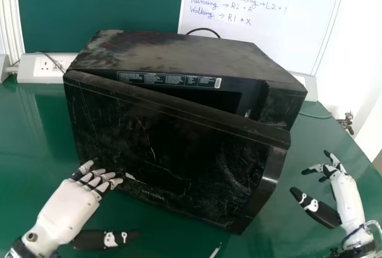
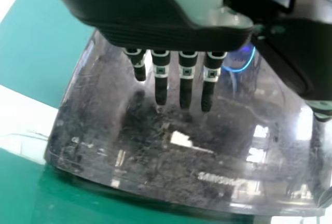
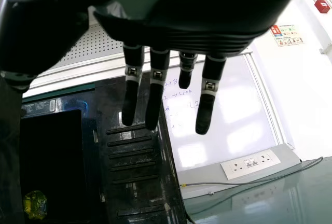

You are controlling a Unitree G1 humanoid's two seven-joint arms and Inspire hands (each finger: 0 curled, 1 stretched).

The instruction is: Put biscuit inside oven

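A green desk (image 1: 36,144) spreads under everything, with a dark green panel (image 1: 95,1) and a whiteboard (image 1: 262,19) upright behind it; the whiteboard carries handwriting in blue.

The black oven (image 1: 179,52) sits on the desk, turned at a slant. Its door (image 1: 173,150) stands partly open, swung out toward the head camera, and the gap along the top widens from the view's left to its right. The door's outer face is scratched and scuffed. Behind the door, the right wrist view shows the ridged control panel (image 3: 132,156) next to the dark opening.

Grey socket strips (image 1: 27,77) run behind the oven, one of them near its left rear side in the head view.

The left robot hand (image 1: 68,210) is in front of the door's lower left part. It is open, with its fingers nearly straight and pointing at the door's face, its thumb held apart over the desk, and nothing in its grasp. I cannot tell whether the fingertips touch the door.

The right robot hand (image 1: 349,201) is to the right of the oven, apart from the door. It is open too, fingers loosely extended and thumb spread away, holding nothing.

The biscuit, in a shiny yellow-green packet (image 3: 35,205), lies within the oven's dark opening, on the side away from the control panel. I cannot tell exactly how far in it is.
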